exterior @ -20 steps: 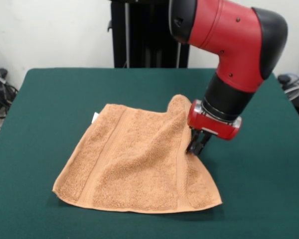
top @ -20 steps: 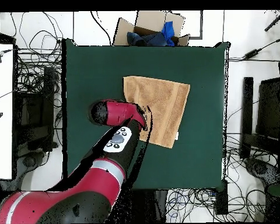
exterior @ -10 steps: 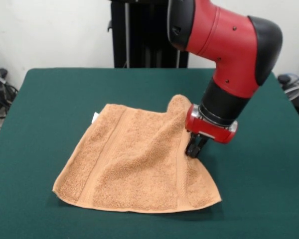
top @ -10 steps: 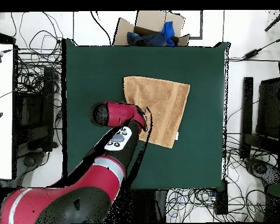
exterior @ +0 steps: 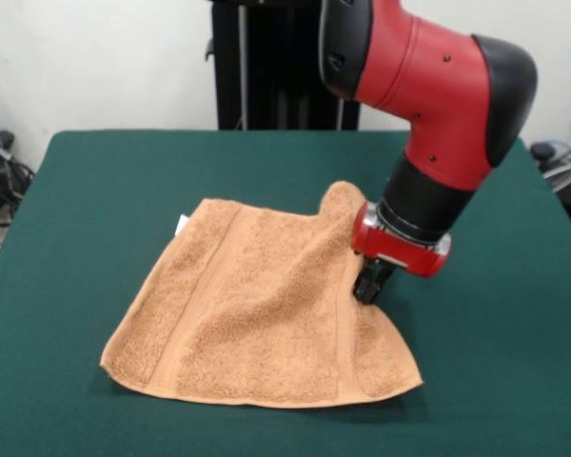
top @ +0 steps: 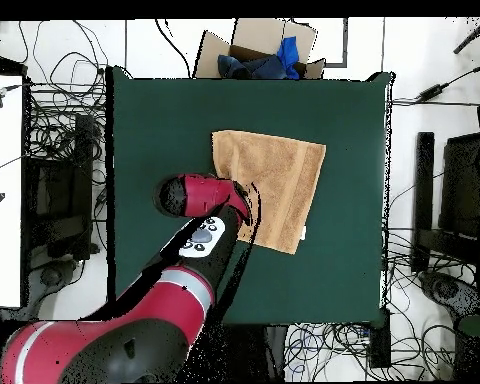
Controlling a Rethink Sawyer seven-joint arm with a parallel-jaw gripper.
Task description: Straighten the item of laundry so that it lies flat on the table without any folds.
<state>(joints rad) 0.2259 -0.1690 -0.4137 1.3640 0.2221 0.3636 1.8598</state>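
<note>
- The towel (exterior: 257,314) lies mid-table, slightly toward the lower part of the front view, with its upper-right corner humped.
- The gripper (exterior: 369,286) sits at the towel's right edge; whether it is pinching cloth I cannot tell.
- A poor hold would probably drag the towel across the table (exterior: 95,190), adding wrinkles.

Red-and-black arm (exterior: 428,86) — small dark screws

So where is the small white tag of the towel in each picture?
Front view: the tag sticks out at the towel's far left corner, away from the pincer.
Overhead view: the tag is at the towel's lower right edge.
Shared landmark: the red arm stands on the towel's opposite side.
</note>
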